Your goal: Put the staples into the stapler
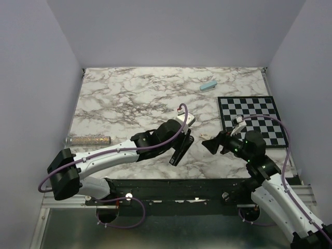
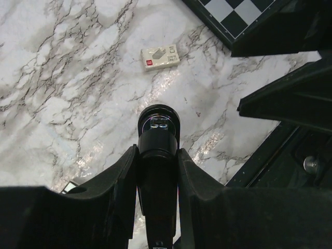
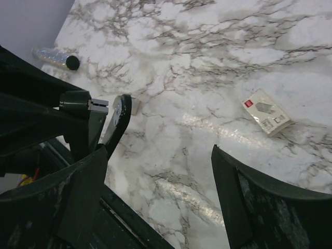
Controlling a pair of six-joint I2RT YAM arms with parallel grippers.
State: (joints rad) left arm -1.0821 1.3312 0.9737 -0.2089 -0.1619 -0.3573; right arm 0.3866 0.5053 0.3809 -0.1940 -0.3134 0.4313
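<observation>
One stapler (image 2: 158, 124), one box (image 2: 161, 57), one checkerboard (image 1: 251, 116) on the counter (image 1: 129, 104).
Stapler clamped in left hand (image 2: 157, 155) near counter's front edge; right hand (image 3: 158, 155) wide, empty, near box.

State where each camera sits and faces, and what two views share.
Top external: overhead behind the robot, looking down at the table; left arm, right arm show.
Left wrist: on left arm, looks down past left tool clamping the stapler.
Right wrist: on right arm, looks left across table; open right tool frames it.
Both wrist views share white box, stapler.
</observation>
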